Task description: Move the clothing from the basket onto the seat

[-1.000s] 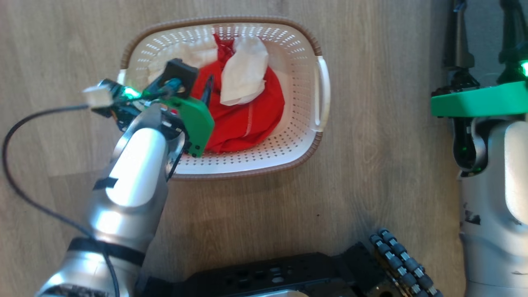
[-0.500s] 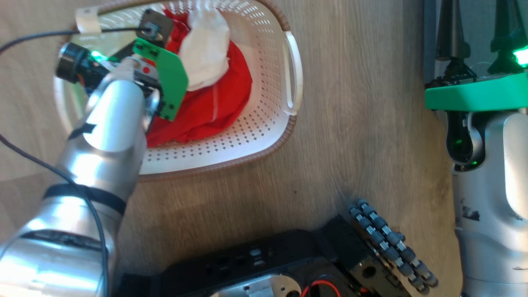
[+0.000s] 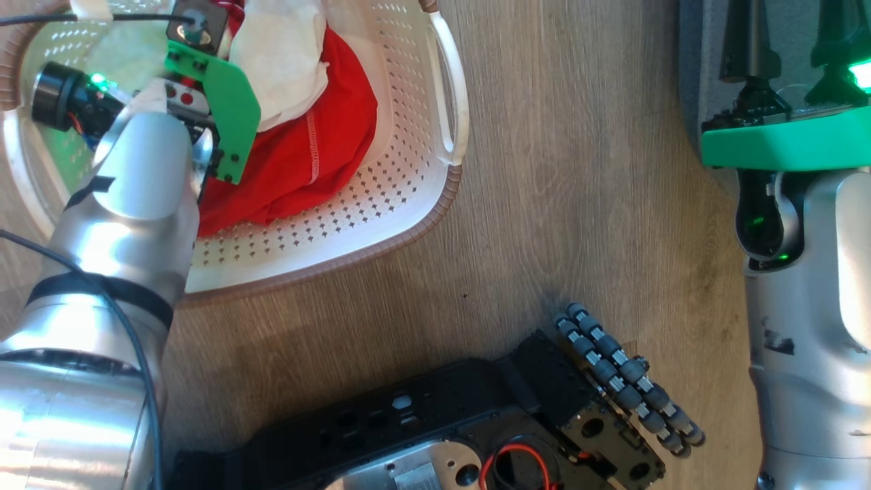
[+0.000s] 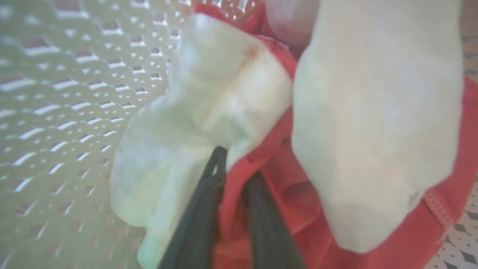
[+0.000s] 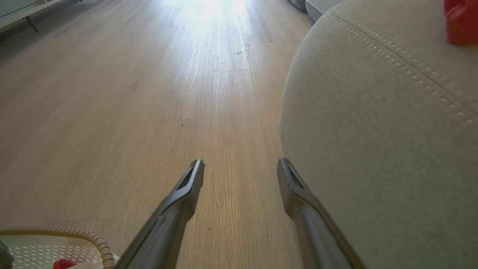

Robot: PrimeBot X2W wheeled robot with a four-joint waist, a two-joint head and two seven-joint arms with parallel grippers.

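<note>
The left pincer (image 4: 237,166), narrow, straddles a red fold of the clothing (image 4: 298,190) lying right between its jaws; whether it grips cannot be told.

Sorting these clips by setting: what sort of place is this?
Probably a living room in a home: a wood-look plank floor, a grey upholstered seat with stitched seams, and a laundry basket standing on that floor.
</note>
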